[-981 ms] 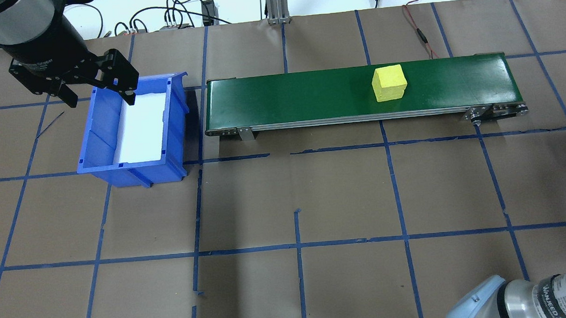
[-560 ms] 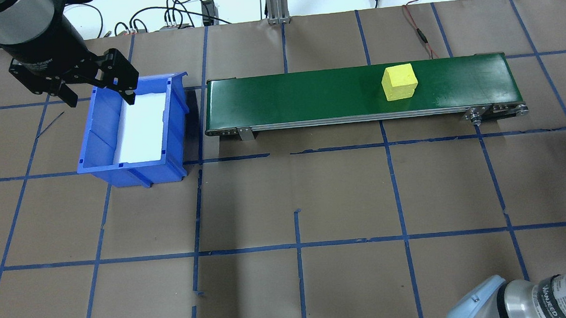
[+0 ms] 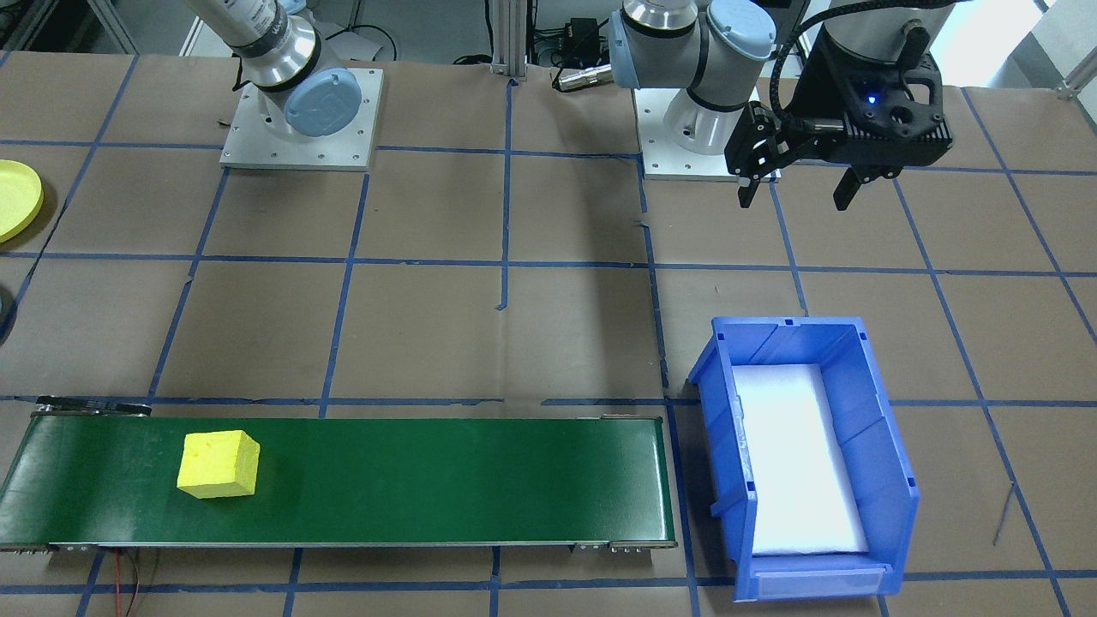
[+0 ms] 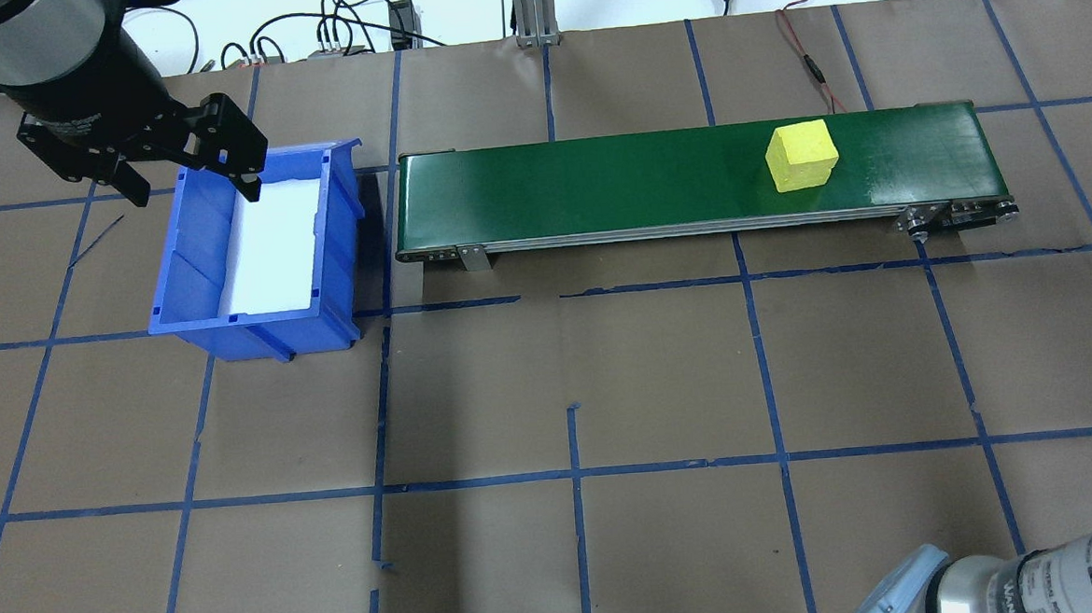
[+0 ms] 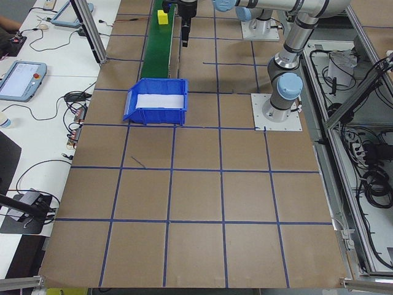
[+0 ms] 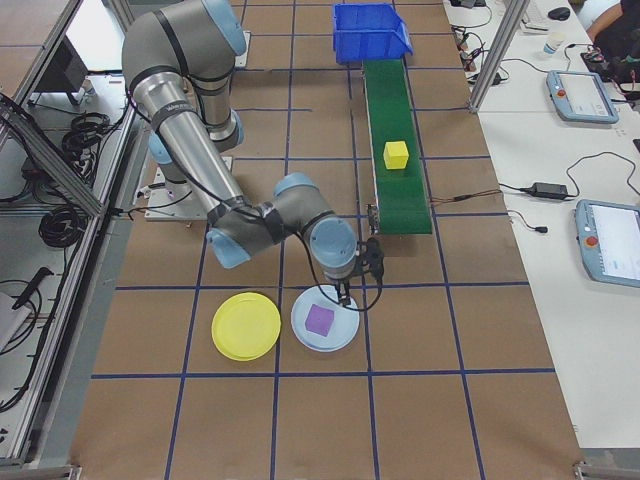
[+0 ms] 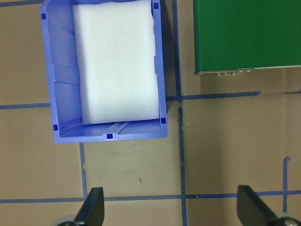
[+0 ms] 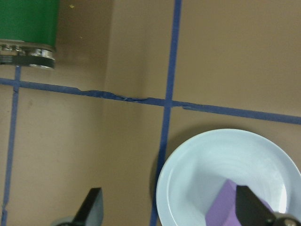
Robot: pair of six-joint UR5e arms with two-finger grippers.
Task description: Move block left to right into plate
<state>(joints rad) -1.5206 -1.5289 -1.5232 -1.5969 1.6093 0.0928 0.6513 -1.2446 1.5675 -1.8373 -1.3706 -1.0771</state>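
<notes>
The left gripper [image 4: 189,180] hangs above the table at the near end of the blue bin [image 4: 253,252], fingers spread wide with nothing between them. In the left wrist view both fingertips [image 7: 94,207] frame bare brown paper just short of the bin wall. The bin holds a white foam liner [image 3: 797,454] and no block.

The right gripper [image 8: 169,212] is also spread apart and empty; its fingertips point down over the edge of a pale blue plate [image 8: 225,179]. A purple block [image 6: 319,319] lies in that pale blue plate. In the right side view the gripper hangs directly over the pale blue plate's far rim, near the discharge end of the conveyor.

The yellow block [image 4: 802,155] sits on the green conveyor belt [image 4: 596,187], upright, toward the belt's right end and well apart from both grippers. It lies short of the end roller.

The yellow plate [image 6: 246,325] rests on the table just beside the pale blue plate, on the side nearer the robot base, and carries nothing. In the front-facing view only its edge [image 3: 17,199] shows at the frame border.

The table [image 4: 569,389] is covered in brown paper with a blue tape grid.
</notes>
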